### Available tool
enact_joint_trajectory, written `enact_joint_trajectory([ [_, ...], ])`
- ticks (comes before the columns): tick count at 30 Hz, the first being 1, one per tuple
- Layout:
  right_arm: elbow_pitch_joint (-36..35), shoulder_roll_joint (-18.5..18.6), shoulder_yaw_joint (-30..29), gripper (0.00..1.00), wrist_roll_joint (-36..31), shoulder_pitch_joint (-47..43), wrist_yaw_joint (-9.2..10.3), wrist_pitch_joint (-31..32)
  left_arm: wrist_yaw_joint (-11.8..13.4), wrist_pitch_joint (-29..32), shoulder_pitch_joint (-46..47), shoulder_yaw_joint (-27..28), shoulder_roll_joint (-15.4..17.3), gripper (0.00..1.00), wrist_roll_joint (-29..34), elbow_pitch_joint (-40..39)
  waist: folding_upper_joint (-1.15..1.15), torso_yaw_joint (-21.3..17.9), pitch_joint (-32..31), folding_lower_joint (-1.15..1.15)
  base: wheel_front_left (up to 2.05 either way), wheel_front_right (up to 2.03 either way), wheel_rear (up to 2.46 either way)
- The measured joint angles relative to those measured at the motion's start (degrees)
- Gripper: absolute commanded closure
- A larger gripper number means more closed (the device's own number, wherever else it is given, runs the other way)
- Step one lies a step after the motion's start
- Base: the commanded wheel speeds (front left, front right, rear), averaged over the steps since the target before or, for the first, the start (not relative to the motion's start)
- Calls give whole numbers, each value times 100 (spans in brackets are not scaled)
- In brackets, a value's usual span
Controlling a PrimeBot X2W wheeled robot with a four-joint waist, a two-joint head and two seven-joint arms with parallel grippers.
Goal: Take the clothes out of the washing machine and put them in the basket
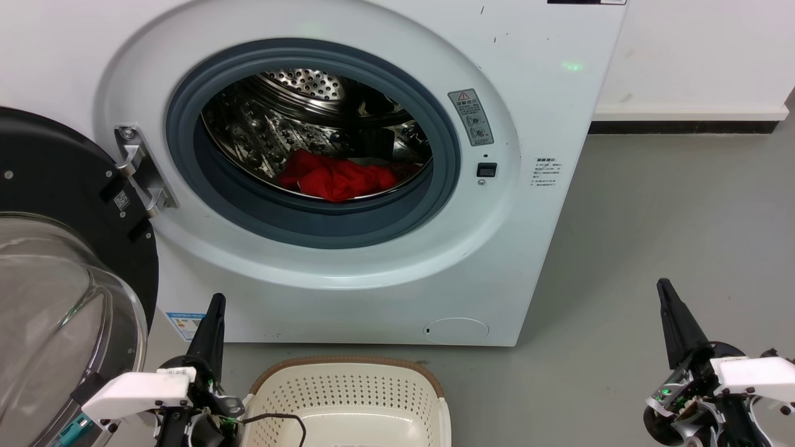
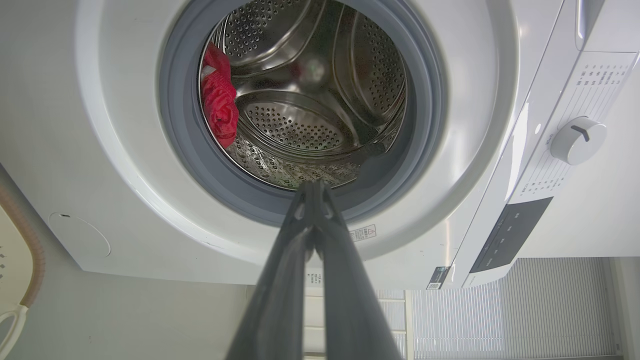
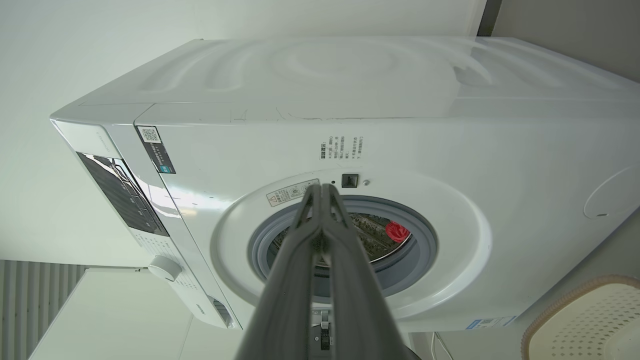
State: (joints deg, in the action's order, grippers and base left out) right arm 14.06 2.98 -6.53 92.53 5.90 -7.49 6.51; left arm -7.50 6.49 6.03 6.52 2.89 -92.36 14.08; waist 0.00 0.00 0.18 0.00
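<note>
The clothes (image 1: 338, 177) are lying in a crumpled red heap on the bottom of the drum (image 1: 292, 124), toward its front, just behind the grey ring (image 1: 310, 226); they are sitting wholly inside the machine (image 1: 372, 292); the door (image 1: 56, 186) is standing swung wide open at the left, its glass bowl bulging toward the camera. The basket (image 1: 348, 362) is sitting on the floor (image 1: 652, 223) in front of the machine, below the porthole and a little apart from the white front panel.

The left gripper (image 1: 217, 299) is hovering just left of the basket, pointing up at the machine; its fingers are pressing together at the tips and gripping nothing; in the left wrist view those tips are lining up with the ring's edge, well apart from the clothes. The right gripper (image 1: 663, 284) is hanging well to the right over the floor, beyond the machine's corner; its fingers are likewise pinching together, nothing between them; in the right wrist view they are pointing at the porthole's rim.
</note>
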Motion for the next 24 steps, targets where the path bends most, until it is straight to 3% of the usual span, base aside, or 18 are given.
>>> enact_joint_trajectory([
  [1,0,0,0,100,0,0,0,0,0,0,0,0,0,100,0,0,0,0,0,0,0,0,0],
  [2,25,-1,2,0,2,-18,0,0,1,-3,-16,-5,-3,0,0,31,0,0,0,0,0,0,0],
  [14,-21,-9,105,0,-272,-162,0,-298,9,-299,-80,-354,-18,0,209,108,0,0,9,0,0,0,0],
  [24,-215,-12,146,0,-1366,-177,1,-552,9,-549,34,-490,-16,0,1179,-59,0,2,21,0,0,0,0],
])
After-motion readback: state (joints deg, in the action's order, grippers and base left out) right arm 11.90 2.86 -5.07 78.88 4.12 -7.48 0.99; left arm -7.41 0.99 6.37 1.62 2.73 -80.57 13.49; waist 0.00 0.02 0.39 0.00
